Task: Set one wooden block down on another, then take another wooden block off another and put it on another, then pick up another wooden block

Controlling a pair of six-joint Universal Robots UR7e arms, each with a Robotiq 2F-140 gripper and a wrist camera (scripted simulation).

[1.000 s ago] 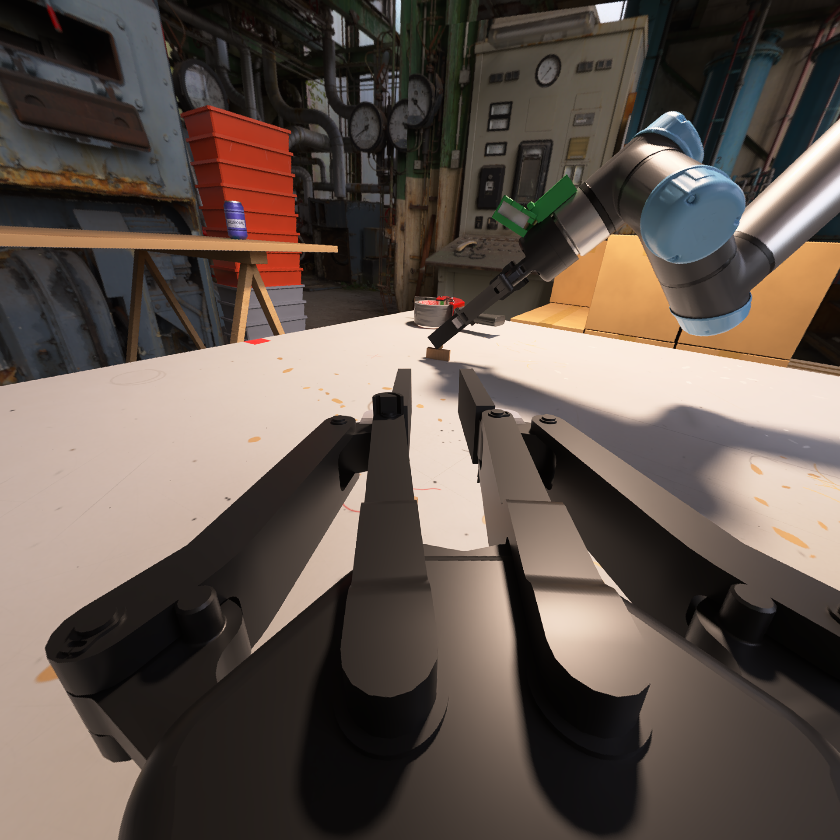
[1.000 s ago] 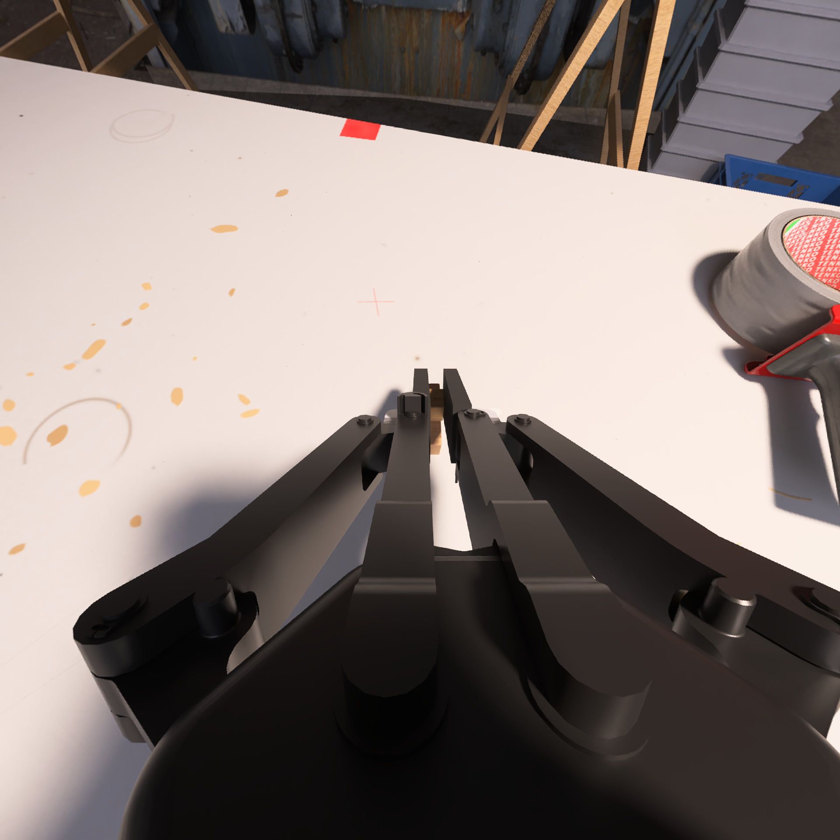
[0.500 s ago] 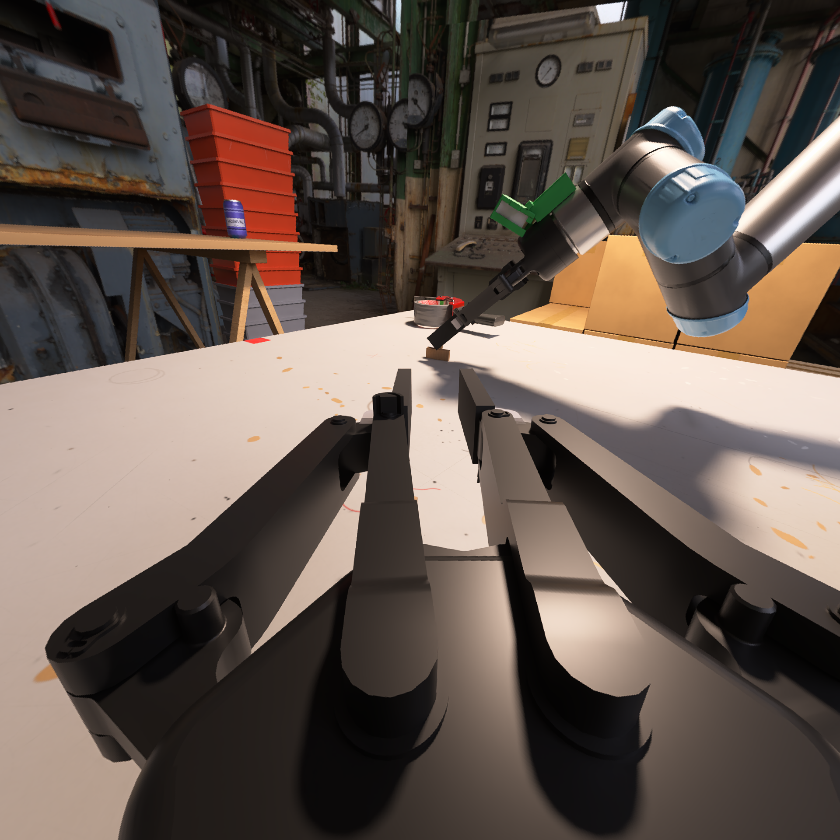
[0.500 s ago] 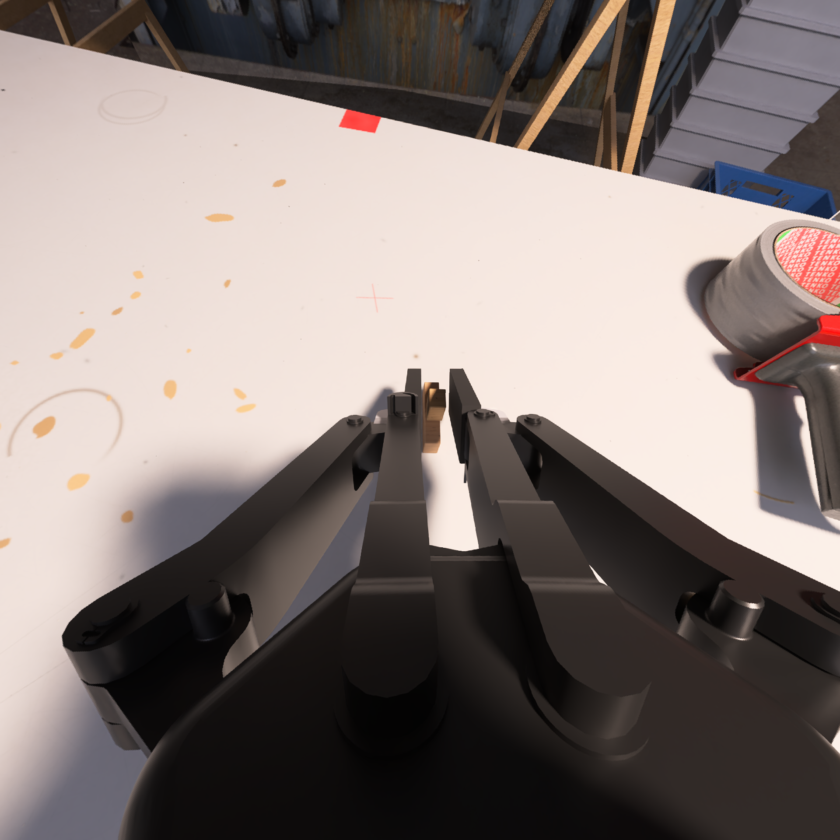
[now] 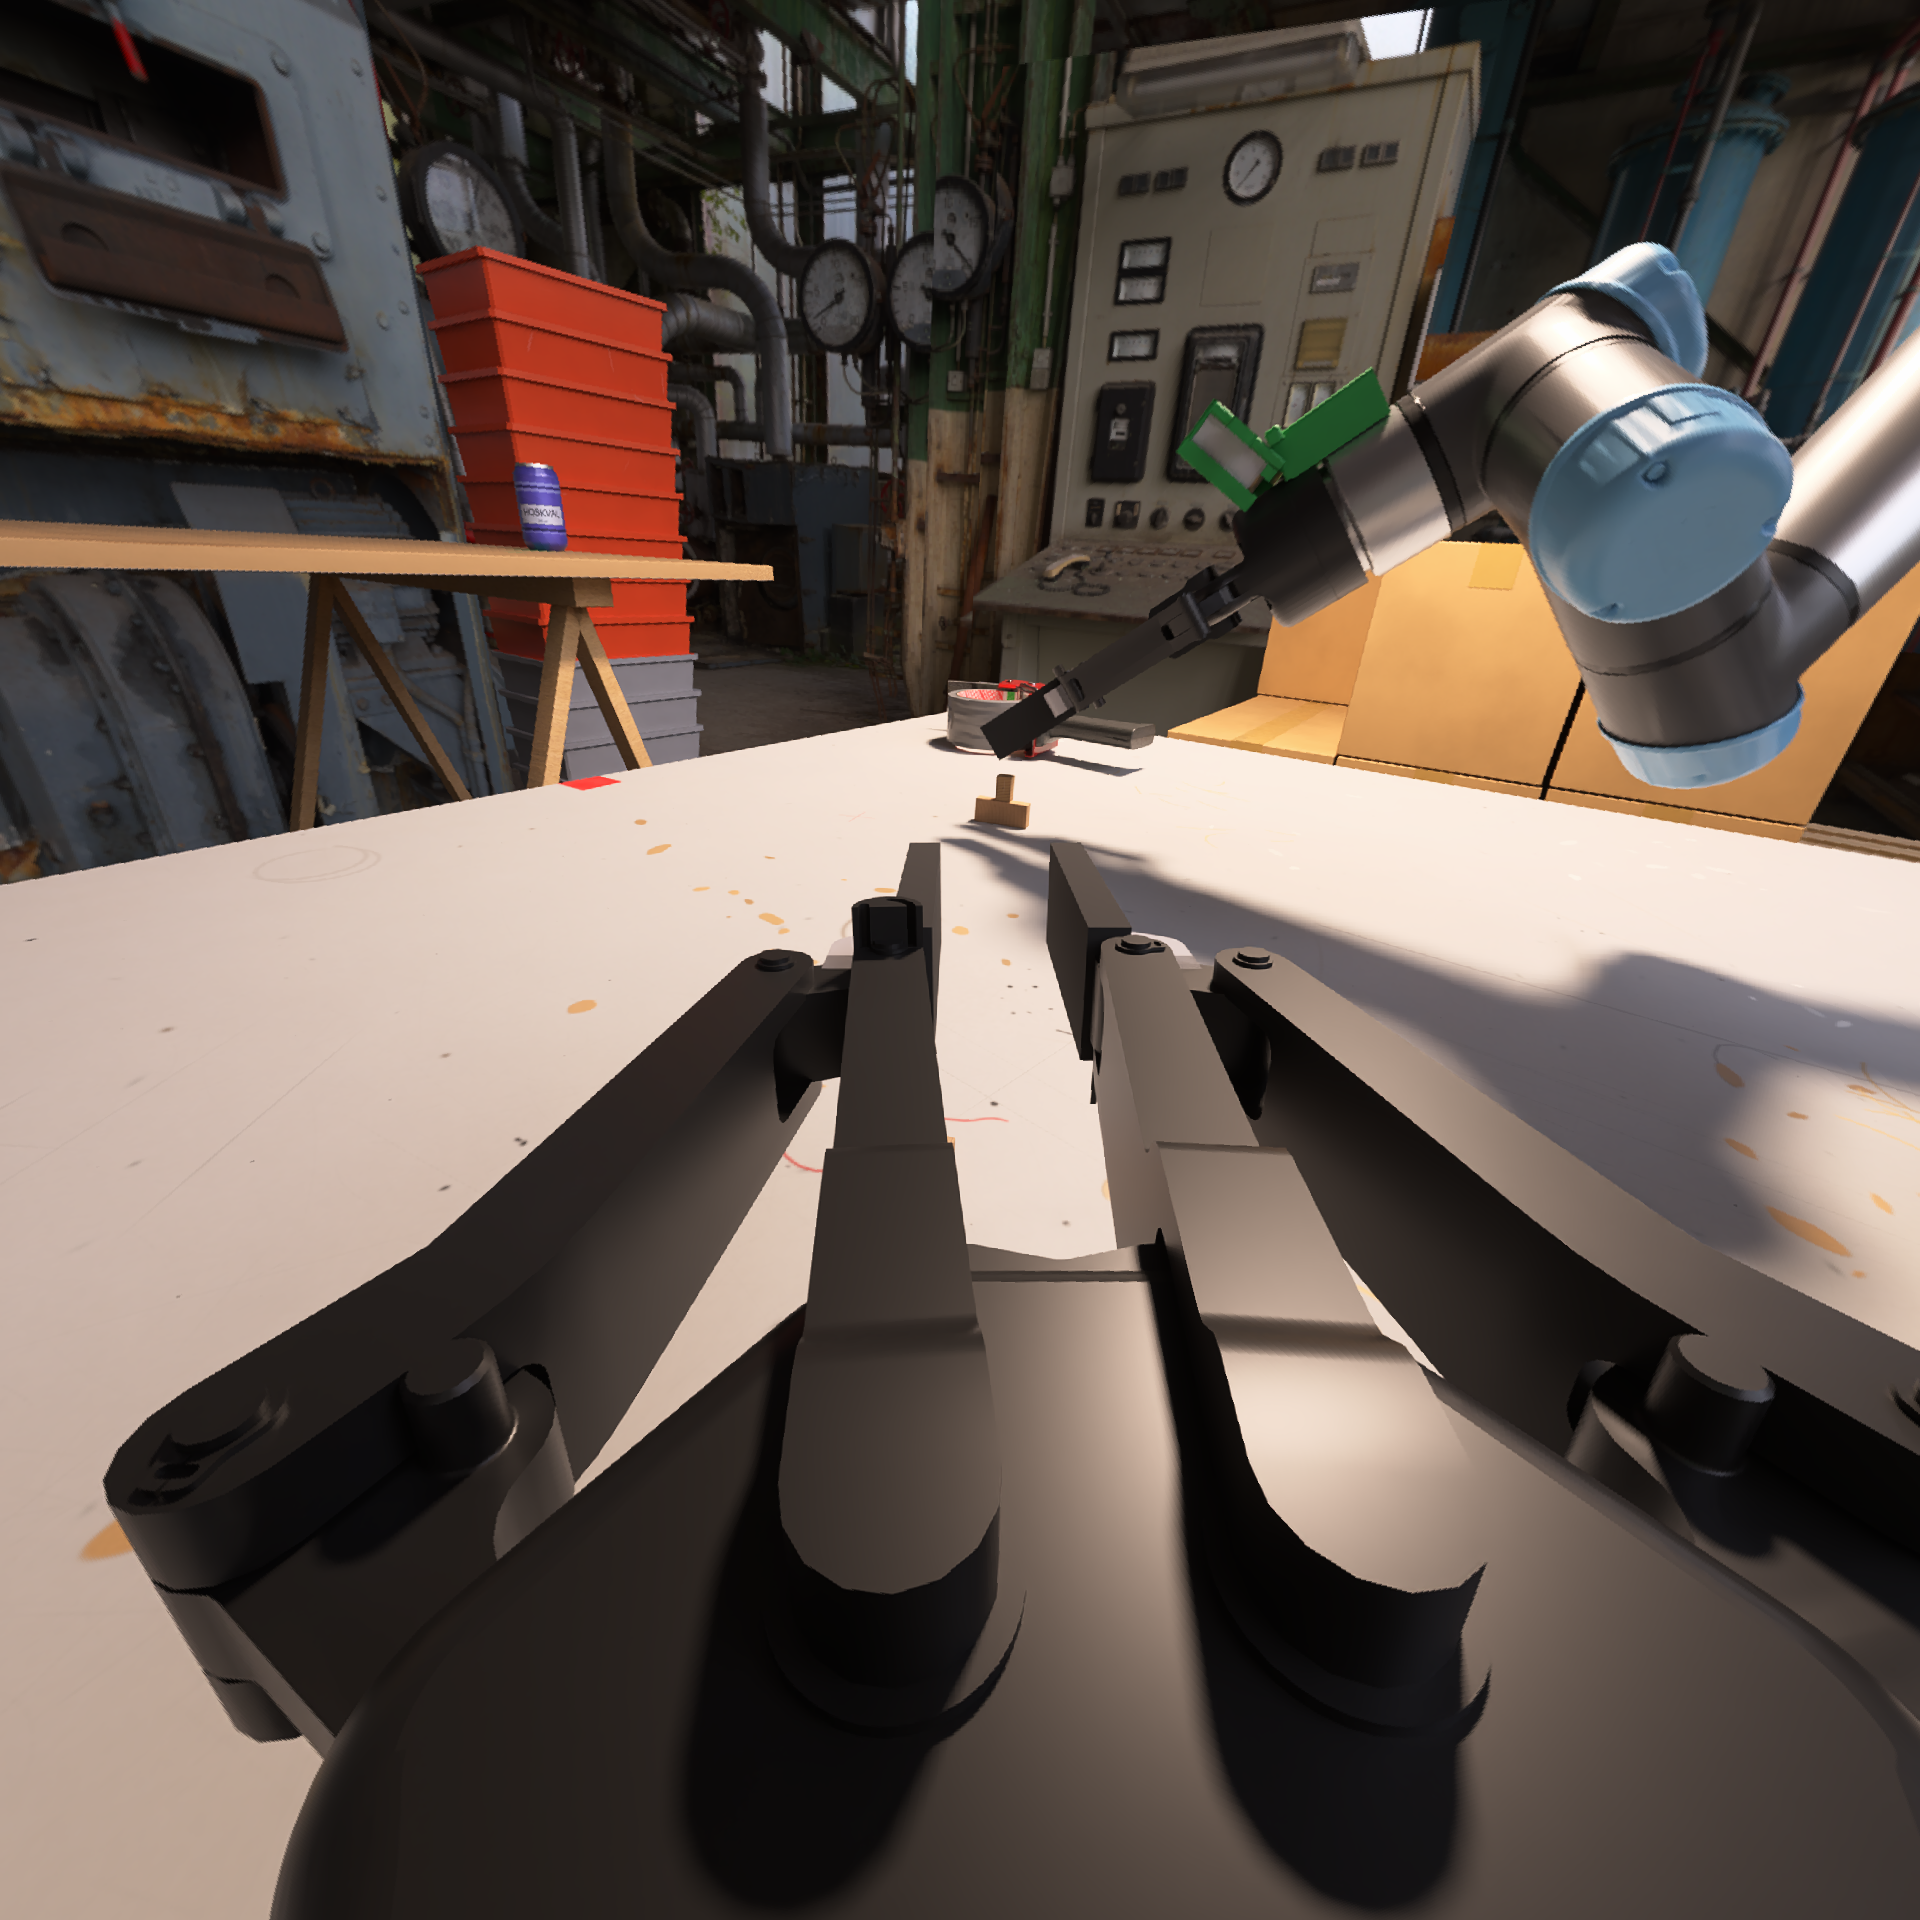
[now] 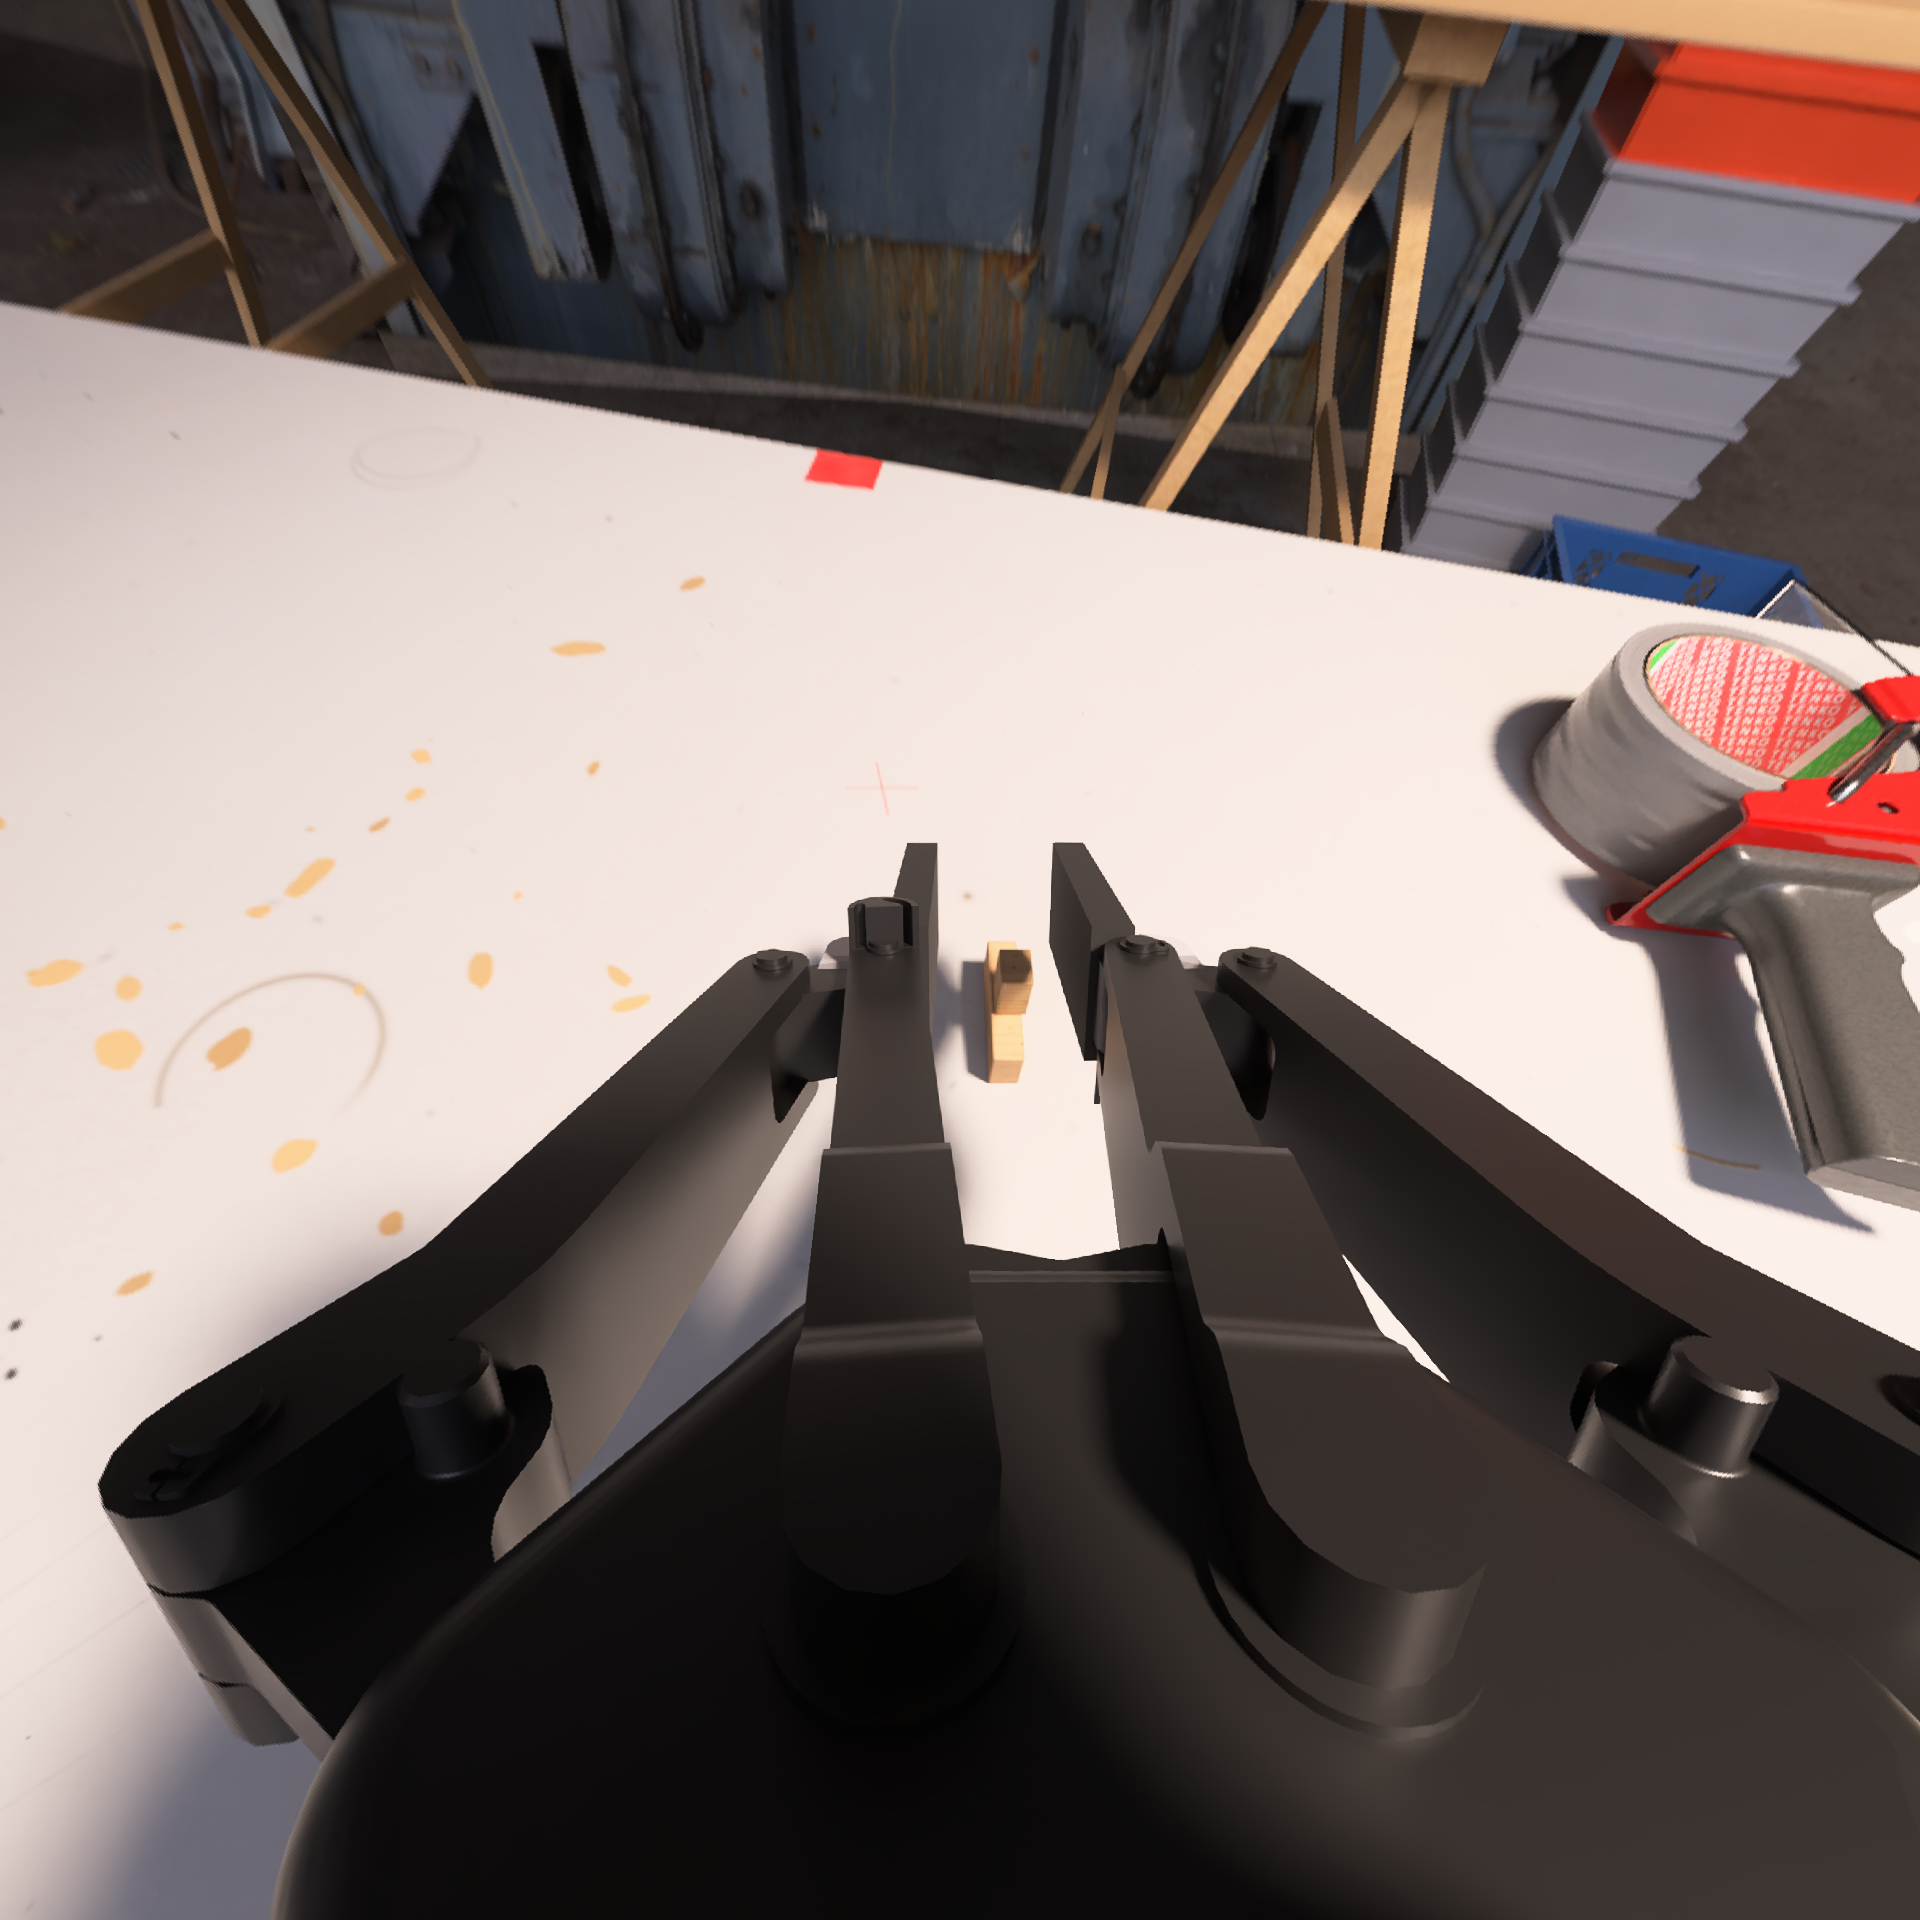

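Since half a second ago the right gripper (image 6: 994, 883) has spread its fingers and lifted clear of the blocks; a second ago it was pinched tight on the small block (image 6: 1012, 967). Now that block sits free on top of the long block (image 6: 1004, 1023), near its middle, both resting on the table (image 6: 623, 727) between the parted fingers but touching neither. From the left wrist the pair reads as an upside-down T: small block (image 5: 1004, 787) upright on the flat one (image 5: 1002, 811), with the right gripper (image 5: 1023, 717) hanging above and behind, empty

Left gripper (image 5: 992, 883): fingers apart, nothing between them, low over the table, no change across the second

Tape gun (image 6: 1766, 821) off to the right, well apart from the stack

Judgement: first stacking step looks done, release clean, stack holding. Next comes lifting a block off another, yet no further blocks show in either view; cannot tell where they lie. Small block is narrow, likely easy to knock on re-approach
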